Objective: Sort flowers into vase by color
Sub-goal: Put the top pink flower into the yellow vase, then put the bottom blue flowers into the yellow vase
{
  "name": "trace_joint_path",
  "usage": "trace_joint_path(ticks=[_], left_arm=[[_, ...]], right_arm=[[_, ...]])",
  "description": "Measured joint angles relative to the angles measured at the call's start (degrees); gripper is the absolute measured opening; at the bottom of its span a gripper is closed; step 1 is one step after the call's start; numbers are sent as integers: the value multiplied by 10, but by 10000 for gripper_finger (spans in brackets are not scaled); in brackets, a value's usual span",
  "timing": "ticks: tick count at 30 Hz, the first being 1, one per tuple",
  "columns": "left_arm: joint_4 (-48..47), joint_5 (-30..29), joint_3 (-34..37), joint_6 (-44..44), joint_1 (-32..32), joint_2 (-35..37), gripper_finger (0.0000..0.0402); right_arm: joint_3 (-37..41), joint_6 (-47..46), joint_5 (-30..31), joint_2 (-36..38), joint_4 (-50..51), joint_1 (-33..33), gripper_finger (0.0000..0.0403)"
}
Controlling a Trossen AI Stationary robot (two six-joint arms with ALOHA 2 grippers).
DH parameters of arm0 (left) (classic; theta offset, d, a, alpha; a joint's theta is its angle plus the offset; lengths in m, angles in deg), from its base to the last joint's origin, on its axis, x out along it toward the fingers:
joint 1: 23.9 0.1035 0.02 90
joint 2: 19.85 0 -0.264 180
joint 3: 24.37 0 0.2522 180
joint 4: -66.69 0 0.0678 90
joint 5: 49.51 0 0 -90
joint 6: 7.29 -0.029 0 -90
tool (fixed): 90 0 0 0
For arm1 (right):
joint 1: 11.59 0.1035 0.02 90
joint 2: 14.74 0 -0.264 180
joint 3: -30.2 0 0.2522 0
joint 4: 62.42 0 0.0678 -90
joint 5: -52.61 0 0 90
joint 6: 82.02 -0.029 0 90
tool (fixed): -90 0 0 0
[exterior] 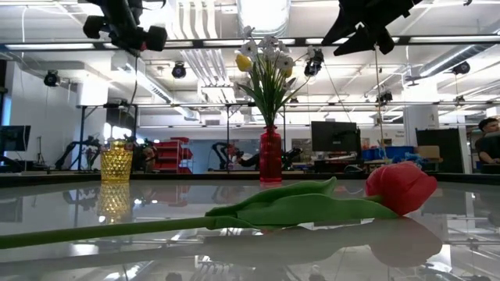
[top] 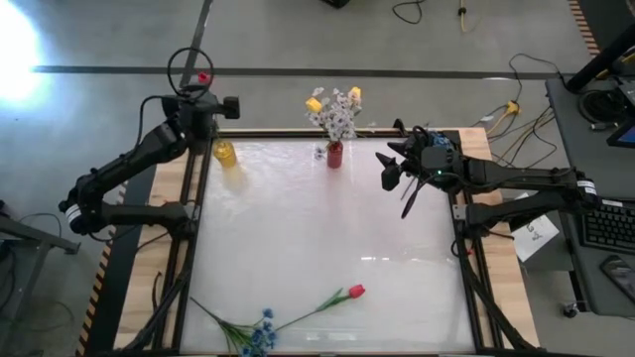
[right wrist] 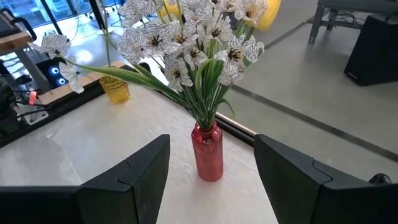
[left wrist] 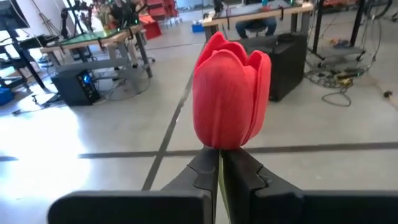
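My left gripper (top: pixel 203 91) is raised over the table's far left corner, beyond the yellow vase (top: pixel 225 152), and is shut on a red tulip (left wrist: pixel 231 93). My right gripper (right wrist: pixel 211 180) hangs open in the air, right of the red vase (right wrist: pixel 208 152) and pointing at it. The red vase (top: pixel 335 154) stands at the far edge and holds white sprays (right wrist: pixel 199 37) and yellow tulips (top: pixel 315 102). A second red tulip (top: pixel 355 292) and a blue cluster flower (top: pixel 263 332) lie flat near the near edge. My left gripper pinches the tulip's stem just under the red head (left wrist: pixel 219 144), between the ends of its two fingers (left wrist: pixel 202 171). The head stands straight out past the fingertips, lifted clear of the table. The stem below the fingers runs down into the yellow vase.
The yellow vase (exterior: pixel 116 162) has the held tulip's stem in it. The white tabletop (top: pixel 327 228) between the vases and the lying flowers is bare. Dark frame rails (top: pixel 193 218) run along the table's left and right sides. Cables and desks lie beyond the far edge.
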Motion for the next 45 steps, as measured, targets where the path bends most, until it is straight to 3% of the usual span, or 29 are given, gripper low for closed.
trace_joint_path(ticks=[3, 8, 15, 22, 27, 32, 39, 45], left_arm=[[-58, 6, 1, 39, -1, 1, 0], [-197, 101, 2, 127, 0, -1, 3], [-321, 238, -3, 186, -1, 7, 66], [-400, 403, -26, 173, -9, 41, 140], [-401, 565, -24, 100, -67, 82, 164], [-403, 648, -21, 72, -209, 106, 166], [-402, 644, 6, 73, -517, 84, 166], [-385, 619, 30, 159, -757, -12, 166]], right_arm=[[0, 0, 0, 0, 0, 0, 226], [0, 0, 0, 0, 0, 0, 226], [0, 0, 0, 0, 0, 0, 226], [0, -2, 0, 0, 1, 0, 226], [0, -2, -1, 0, 0, 0, 226], [0, -2, -5, 0, 0, 0, 226], [0, -12, -20, 0, 0, 1, 226], [0, -27, -20, 0, 0, 16, 226]])
